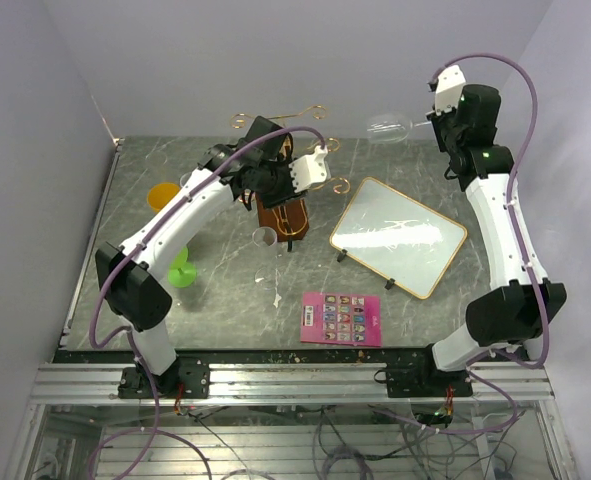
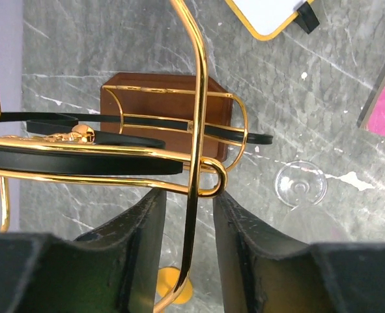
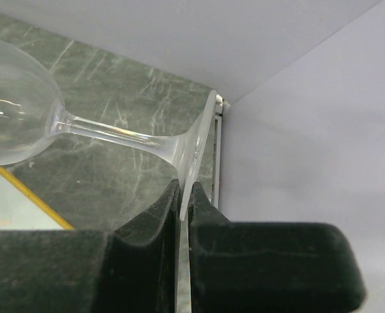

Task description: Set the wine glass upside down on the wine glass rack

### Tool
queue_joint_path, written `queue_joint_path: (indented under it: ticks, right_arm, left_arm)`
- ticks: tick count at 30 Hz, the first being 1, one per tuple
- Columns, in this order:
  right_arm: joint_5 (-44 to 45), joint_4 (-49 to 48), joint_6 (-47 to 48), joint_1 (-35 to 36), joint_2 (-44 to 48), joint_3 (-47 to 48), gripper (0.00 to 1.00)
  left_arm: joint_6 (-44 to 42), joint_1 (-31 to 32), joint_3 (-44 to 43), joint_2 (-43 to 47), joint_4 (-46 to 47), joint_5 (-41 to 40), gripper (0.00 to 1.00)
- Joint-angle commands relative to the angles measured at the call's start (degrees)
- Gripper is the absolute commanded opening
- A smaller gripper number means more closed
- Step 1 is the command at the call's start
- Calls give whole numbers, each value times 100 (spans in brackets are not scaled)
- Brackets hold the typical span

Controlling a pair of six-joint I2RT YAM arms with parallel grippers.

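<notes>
Clear wine glass point(image 1: 387, 127), stem horizontal, bowl toward the rack point(image 2: 166, 101); right gripper point(image 3: 182, 195) jaws pinch its foot, left gripper point(image 2: 187, 195) jaws parted astride rack wire.

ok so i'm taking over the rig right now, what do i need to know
Left gripper: fingers straddle an upright wire of the wine glass rack; cannot tell if it is clamped.
Right gripper: shut on the foot of the wine glass, which is held on its side in the air, to the right of the rack.
Done: glass is picked up.
Left: turn it upside down and hang it on a rack arm.
</notes>
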State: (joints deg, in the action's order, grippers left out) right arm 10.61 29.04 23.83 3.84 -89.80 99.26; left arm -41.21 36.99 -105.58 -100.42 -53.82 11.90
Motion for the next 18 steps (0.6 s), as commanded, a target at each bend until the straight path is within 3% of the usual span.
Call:
queue_joint_path:
  ticks: [1,8,18]
  right_arm:
    - [-141,-300,-118,20,354,-167,0]
    - [-54,-541,427,283,338,-372,0]
    - [404,-1546,2160,945,-275,-579,0]
  left_arm:
    - [-567,62,-288,-84,-342,266,41]
    - [-974,58,-442,-153,-683,141,30]
    - [-1238,55,-357,63,-773,-109,31]
